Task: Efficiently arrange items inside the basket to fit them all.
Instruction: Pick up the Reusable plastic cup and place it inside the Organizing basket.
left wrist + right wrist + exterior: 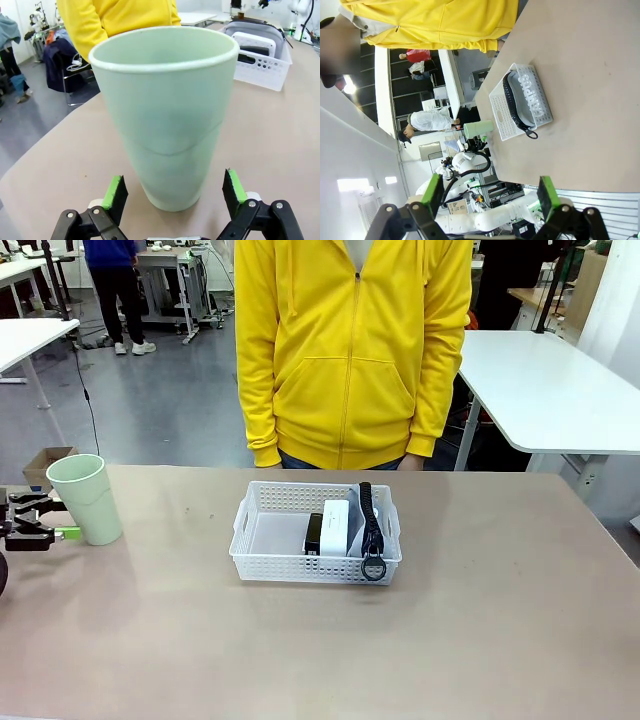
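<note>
1. Bench [500, 640]: it carries the basket near its centre and the cup at its left end. A person in a yellow hoodie stands at the far side.
2. Basket [262, 537]: three items are already packed against its right side. Its left half is open floor.
3. Pouch [532, 95]: it stands on edge along the right wall, ring hanging over the front rim.
4. Cup [165, 110]: upright on the bench, well apart from the basket. It is the one item left to pack.
5. Block [335, 527]: in the basket, just beside the pouch.
6. Stapler [314, 534]: in the basket, left of the block.
7. My left gripper [175, 192]: jaws spread, one pad on each side of the cup base, not touching it.
8. My right gripper [487, 192]: jaws spread, empty, high above the bench.
9. Judgement: roughly three quarters done; remaining work is to grip the cup and seat it in the free left half.
</note>
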You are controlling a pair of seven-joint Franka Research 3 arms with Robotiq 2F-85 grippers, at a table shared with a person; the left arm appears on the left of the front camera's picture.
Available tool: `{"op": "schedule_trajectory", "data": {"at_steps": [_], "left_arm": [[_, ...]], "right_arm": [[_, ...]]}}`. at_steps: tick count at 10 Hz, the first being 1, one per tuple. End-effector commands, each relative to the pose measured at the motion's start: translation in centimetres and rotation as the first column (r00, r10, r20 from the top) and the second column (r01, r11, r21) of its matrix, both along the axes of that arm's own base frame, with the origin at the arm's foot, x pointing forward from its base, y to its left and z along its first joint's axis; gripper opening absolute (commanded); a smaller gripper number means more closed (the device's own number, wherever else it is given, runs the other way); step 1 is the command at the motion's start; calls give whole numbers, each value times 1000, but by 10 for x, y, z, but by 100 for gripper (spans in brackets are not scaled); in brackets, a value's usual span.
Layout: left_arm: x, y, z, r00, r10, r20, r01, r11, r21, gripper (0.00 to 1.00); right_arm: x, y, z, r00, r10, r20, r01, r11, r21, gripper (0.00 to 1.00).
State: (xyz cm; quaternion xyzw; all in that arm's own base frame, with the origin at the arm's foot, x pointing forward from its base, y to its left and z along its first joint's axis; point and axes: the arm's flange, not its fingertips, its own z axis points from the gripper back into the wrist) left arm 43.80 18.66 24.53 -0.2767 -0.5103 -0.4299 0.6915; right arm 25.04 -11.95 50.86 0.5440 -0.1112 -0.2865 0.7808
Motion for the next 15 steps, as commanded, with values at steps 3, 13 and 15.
{"op": "schedule_trajectory", "data": {"at_steps": [3, 13, 15], "left_arm": [[-9, -16, -33, 996, 19, 82, -19, 1000, 3, 100], [1, -42, -29, 990, -2, 139, 14, 997, -81, 100], [3, -43, -30, 990, 4, 139, 12, 993, -115, 100]], "right_arm": [[1, 1, 4, 1000, -3, 11, 3, 1000, 18, 100], [1, 1, 4, 1000, -3, 11, 3, 1000, 18, 100], [1, 1, 4, 1000, -3, 11, 3, 1000, 18, 100]]}}
